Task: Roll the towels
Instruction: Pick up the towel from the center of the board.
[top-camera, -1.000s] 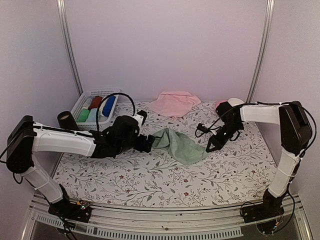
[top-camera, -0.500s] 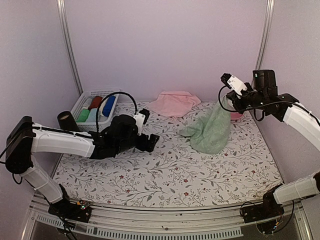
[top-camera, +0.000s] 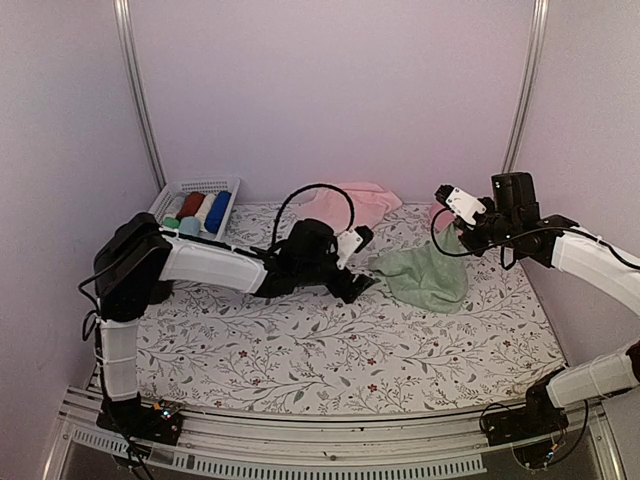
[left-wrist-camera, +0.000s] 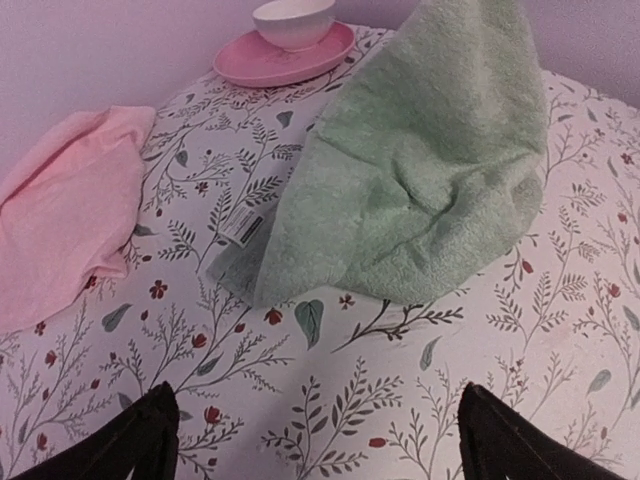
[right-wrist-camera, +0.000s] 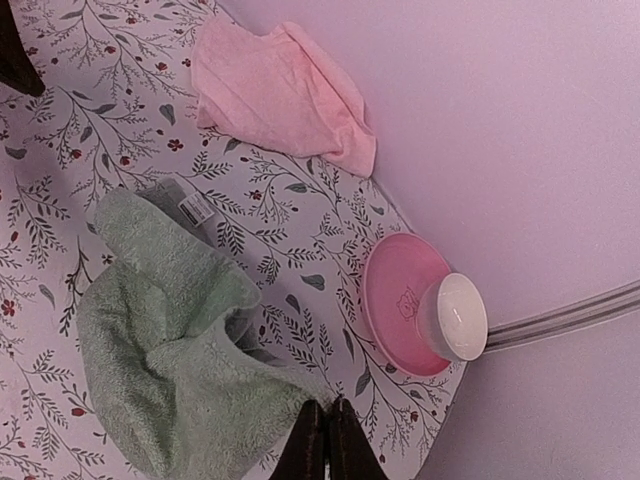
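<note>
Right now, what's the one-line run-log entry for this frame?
right gripper shut on green towel, one end lifted | left gripper open, apart from it | pink towel unrolled at back

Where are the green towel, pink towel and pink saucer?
green towel (top-camera: 425, 278), top view, middle of the heap.
pink towel (top-camera: 345, 207), top view, centre of the cloth.
pink saucer (right-wrist-camera: 393, 290), right wrist view, bare face near its rim.

The floral-covered table (top-camera: 330, 362) bears a green towel (top-camera: 425, 280), pink towel (top-camera: 345, 206), saucer (right-wrist-camera: 395, 300) and basket (top-camera: 200, 181).

Top camera high above, looking forward-down; wrist cameras close, seemingly oblique; all share mint towel (top-camera: 425, 280).
</note>
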